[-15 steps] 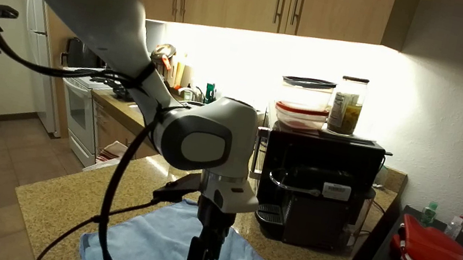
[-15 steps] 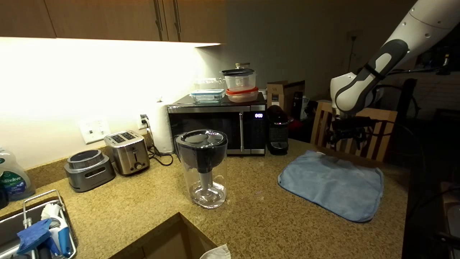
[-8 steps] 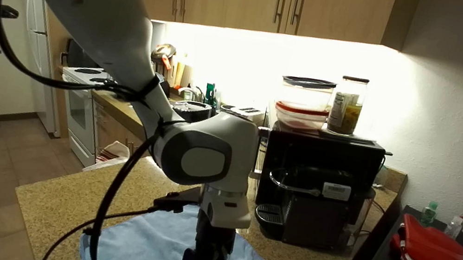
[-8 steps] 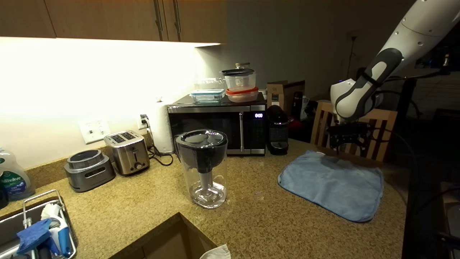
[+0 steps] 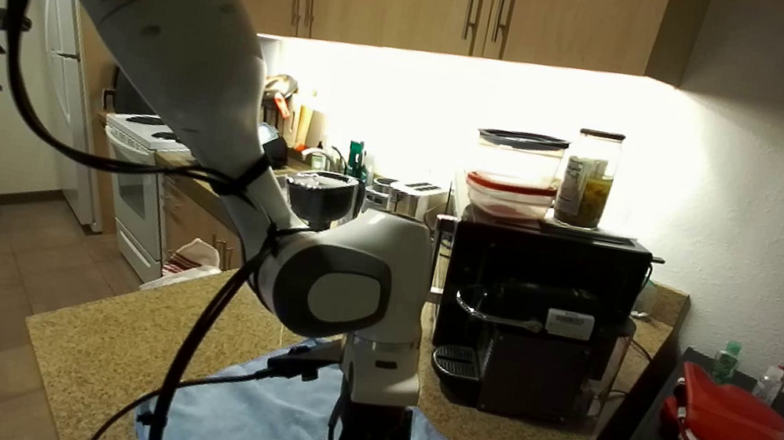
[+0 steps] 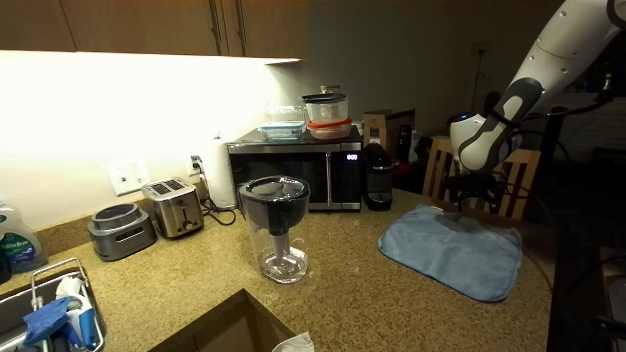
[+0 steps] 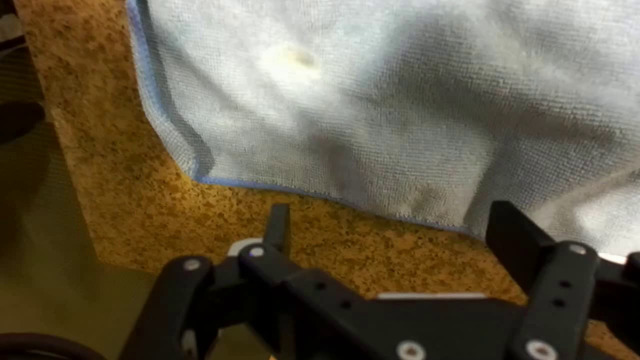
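Your one black two-fingered gripper [image 7: 390, 216] hangs spread and empty over the edge of one light-blue fabric cloth [image 7: 320, 120] lying near a corner of the speckled tan counter [image 6: 381, 308]. One clear, black-lidded plastic pitcher [image 6: 277, 215] stands by the counter's inner corner.

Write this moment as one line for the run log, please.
blue cloth: spread, wrinkled, on counter; gripper: open, empty, near cloth edge; water pitcher: upright on counter

Blue cloth [image 7: 280, 120] cropped in wrist view, white label [image 5: 570, 324] illegible, soap bottle [image 6: 20, 247] cut off
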`<act>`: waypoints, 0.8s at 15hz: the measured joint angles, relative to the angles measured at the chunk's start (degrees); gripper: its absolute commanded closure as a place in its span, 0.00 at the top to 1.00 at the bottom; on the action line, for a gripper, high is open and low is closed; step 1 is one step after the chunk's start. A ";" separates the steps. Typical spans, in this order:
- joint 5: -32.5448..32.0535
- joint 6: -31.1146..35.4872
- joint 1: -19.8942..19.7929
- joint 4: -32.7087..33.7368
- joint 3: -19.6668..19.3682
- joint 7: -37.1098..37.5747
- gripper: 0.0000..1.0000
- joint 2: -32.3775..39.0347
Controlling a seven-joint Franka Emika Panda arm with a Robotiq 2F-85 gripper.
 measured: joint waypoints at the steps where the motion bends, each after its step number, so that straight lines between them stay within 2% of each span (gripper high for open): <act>1: -0.51 0.86 0.37 0.00 -0.54 0.73 1.00 0.52; 6: -1.12 2.21 1.96 -0.08 0.19 1.20 1.00 -0.07; 12: -1.09 2.60 4.81 -2.85 5.75 1.19 1.00 -5.05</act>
